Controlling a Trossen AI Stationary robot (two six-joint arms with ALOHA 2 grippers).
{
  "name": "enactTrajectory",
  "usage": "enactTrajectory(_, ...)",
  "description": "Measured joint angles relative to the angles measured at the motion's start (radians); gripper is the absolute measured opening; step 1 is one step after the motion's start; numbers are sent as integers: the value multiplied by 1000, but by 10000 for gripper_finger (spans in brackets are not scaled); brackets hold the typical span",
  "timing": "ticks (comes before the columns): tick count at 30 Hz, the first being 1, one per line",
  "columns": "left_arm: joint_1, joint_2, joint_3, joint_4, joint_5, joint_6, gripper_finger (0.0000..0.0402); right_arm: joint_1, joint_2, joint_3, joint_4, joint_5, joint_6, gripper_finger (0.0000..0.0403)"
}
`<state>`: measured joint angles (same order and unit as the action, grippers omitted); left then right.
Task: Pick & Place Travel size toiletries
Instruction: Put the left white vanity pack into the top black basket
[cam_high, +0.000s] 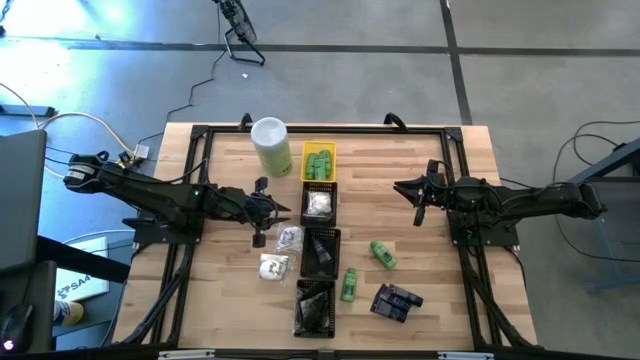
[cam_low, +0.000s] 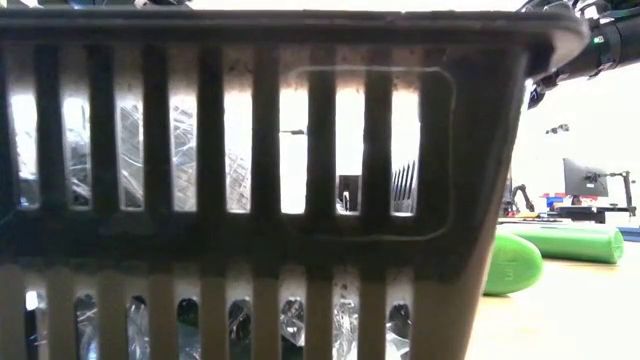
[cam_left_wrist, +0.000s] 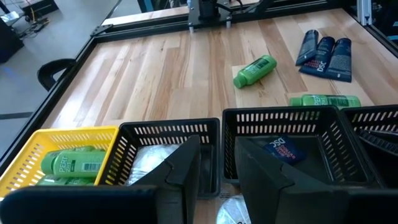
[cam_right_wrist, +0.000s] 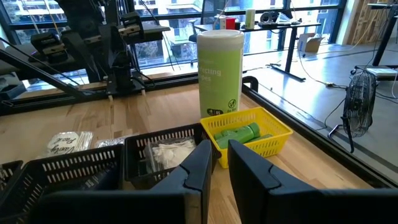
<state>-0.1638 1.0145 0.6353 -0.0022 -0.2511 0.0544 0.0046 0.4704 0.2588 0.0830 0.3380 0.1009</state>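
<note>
Showing a wooden table (cam_high: 420, 290) with a column of small trays down its middle: a yellow tray (cam_high: 318, 161) at the far end, then three black trays (cam_high: 319, 204) in line toward the near edge. The yellow tray holds green bottles (cam_right_wrist: 239, 134); the black tray next to it holds white clear-wrapped pieces (cam_right_wrist: 166, 154); the next one holds a dark blue packet (cam_left_wrist: 283, 149). A tall pale-green canister (cam_high: 271, 146) stands just beside the yellow tray, on the left arm's side. Two more white wrapped pieces (cam_high: 283, 252) lie on the table beside the black trays, on that same side. On the other side of the tray column lie two loose green bottles (cam_high: 383, 254), one touching or nearly touching a black tray, and a group of dark blue packets (cam_high: 396, 301) farther out. The left gripper (cam_high: 262, 210) sits beside the tray column, fingers slightly parted and holding nothing. The right gripper (cam_high: 420, 195) hangs well apart from the trays, fingers nearly together and empty.
</note>
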Motion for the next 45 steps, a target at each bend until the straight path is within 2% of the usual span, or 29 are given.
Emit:
enactTrajectory(19, 0, 0, 0, -52, -7, -67, 98, 0, 0, 0, 0, 0, 3, 46)
enactTrajectory(24, 0, 1, 0, -53, -41, -66, 98, 0, 0, 0, 0, 0, 3, 46)
enactTrajectory(39, 0, 1, 0, -53, -40, -59, 97, 0, 0, 0, 0, -1, 8, 46)
enactTrajectory(45, 0, 1, 0, -60, 13, -63, 97, 0, 0, 0, -1, -1, 8, 46)
